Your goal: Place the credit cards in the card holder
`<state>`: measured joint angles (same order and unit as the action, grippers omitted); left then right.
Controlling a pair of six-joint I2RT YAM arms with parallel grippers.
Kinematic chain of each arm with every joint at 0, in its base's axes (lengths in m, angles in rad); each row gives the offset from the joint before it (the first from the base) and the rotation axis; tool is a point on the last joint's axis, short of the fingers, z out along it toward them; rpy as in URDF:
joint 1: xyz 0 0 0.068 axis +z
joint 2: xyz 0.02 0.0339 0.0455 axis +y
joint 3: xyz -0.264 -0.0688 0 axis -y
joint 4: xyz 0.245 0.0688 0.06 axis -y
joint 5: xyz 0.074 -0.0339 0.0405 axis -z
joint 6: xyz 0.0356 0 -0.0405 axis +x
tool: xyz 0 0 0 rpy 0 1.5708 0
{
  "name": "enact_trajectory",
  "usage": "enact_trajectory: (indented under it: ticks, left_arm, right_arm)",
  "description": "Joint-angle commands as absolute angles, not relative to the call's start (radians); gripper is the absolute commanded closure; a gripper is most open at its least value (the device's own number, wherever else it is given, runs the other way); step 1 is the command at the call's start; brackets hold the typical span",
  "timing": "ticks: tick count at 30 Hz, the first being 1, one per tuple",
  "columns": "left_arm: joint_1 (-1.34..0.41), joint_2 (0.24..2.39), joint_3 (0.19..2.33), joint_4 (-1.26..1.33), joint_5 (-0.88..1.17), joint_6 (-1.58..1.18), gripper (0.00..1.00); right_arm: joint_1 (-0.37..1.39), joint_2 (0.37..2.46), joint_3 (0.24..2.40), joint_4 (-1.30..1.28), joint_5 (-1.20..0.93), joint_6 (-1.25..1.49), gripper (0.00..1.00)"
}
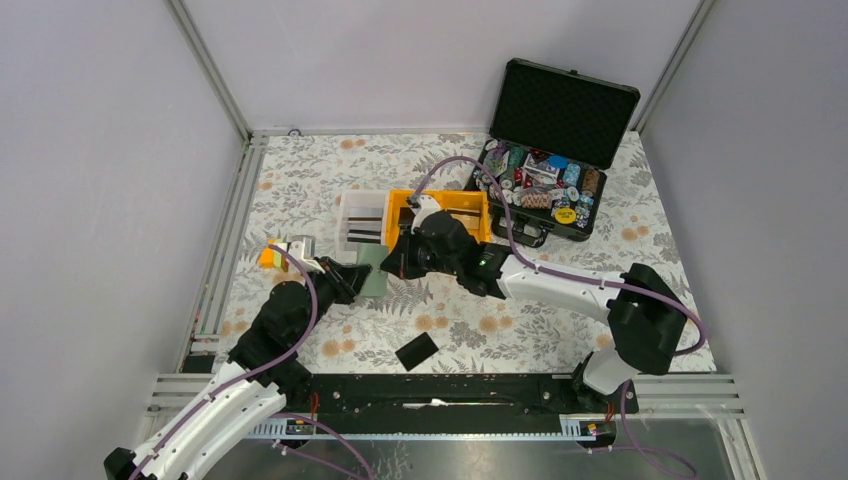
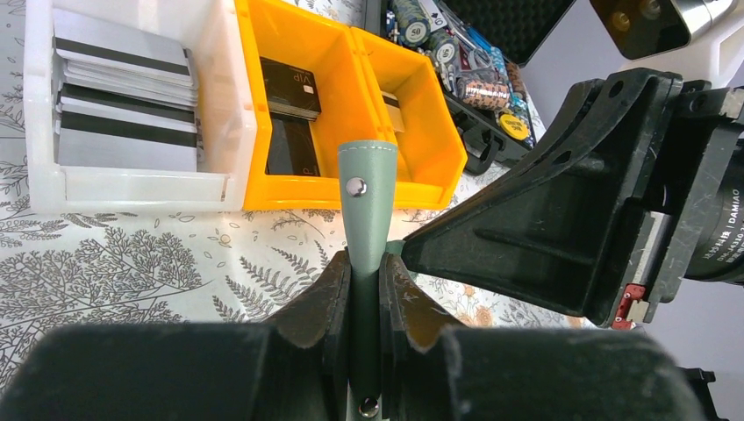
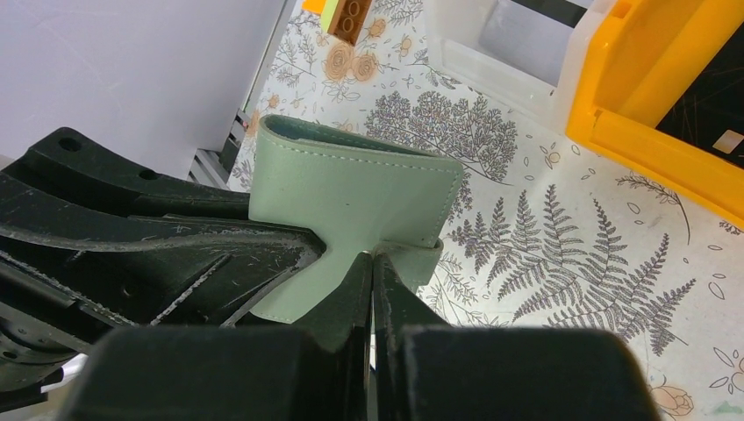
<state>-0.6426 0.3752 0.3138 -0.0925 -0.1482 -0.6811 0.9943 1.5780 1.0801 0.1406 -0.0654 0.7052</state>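
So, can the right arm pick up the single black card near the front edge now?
Probably not yet: the right tool is shut on the green folder and must let go first. Nothing seems to lie over the black card.

card holder [image 3: 351, 197]: sage-green, shut | credit cards [image 2: 127, 132]: in bins [image 2: 289, 195], one loose

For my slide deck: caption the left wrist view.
Left fingers grip the card holder; cards sit in the yellow bin behind.
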Motion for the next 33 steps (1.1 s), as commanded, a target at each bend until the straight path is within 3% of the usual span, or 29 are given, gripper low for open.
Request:
enact_trajectory:
  ticks: [1,33]
  left_arm:
    - [-0.652,0.362,0.351,-0.006,-0.143,-0.688,1.0]
    - [-0.66,0.413,0.317,0.076,-0.101,-0.739,1.0]
  right_arm:
    - [1.006,1.593,1.119,0.132,-0.041,0.685,1.0]
    - [1.062,1.683,1.228,0.154,-0.09,0.7,1.0]
